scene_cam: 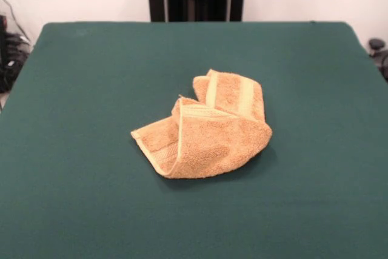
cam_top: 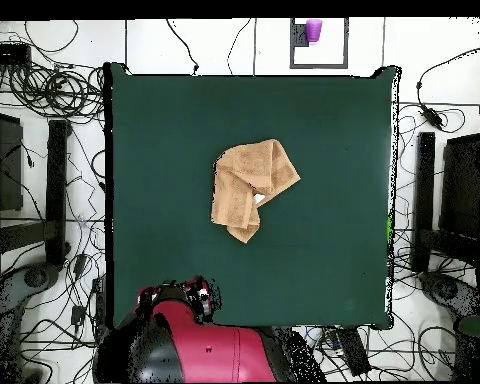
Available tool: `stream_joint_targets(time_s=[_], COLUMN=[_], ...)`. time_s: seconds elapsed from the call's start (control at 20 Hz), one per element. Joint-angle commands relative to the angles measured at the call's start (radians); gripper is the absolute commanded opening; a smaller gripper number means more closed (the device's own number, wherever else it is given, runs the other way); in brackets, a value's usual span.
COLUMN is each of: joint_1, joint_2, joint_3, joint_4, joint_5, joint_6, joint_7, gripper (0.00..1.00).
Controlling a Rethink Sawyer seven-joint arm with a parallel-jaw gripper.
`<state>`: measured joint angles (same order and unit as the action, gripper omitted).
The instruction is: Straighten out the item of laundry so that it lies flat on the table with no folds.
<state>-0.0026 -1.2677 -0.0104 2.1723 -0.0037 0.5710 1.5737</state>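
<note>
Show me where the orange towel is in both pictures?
Front view: the hand towel lies crumpled just right of the picture's middle.
Overhead view: it lies a little above the picture's middle.
Shared landmark: the dark green table, with the towel near its centre in both views.

Orange-tan towel (scene_cam: 206, 131) (cam_top: 250, 186) – crumpled, folded over itself, paler bands showing – mid green table (scene_cam: 73, 119) (cam_top: 334, 140).

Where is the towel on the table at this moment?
The towel lies folded near the middle of the green table. In the overhead view it sits just above centre, well away from the red arm at the bottom edge.
</note>
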Motion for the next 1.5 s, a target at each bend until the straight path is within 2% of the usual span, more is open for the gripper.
stream_joint_targets(time_s=[0.05,0.4,0.65,0.85,1.05,1.5], joint_1=[0.019,0.021,0.065,0.082,0.077,0.066], joint_2=[0.033,0.070,0.161,0.239,0.314,0.512], joint_3=[0.004,0.006,0.001,-0.008,-0.011,-0.027], joint_4=[-0.006,-0.004,-0.061,-0.117,-0.190,-0.443], joint_5=[0.011,0.005,0.005,0.015,0.022,0.036], joint_6=[0.041,0.006,-0.059,-0.100,-0.100,-0.054], joint_7=[0.198,0.212,0.285,0.296,0.277,0.245], gripper=[1.00,1.00,1.00,1.00,1.00,1.00])
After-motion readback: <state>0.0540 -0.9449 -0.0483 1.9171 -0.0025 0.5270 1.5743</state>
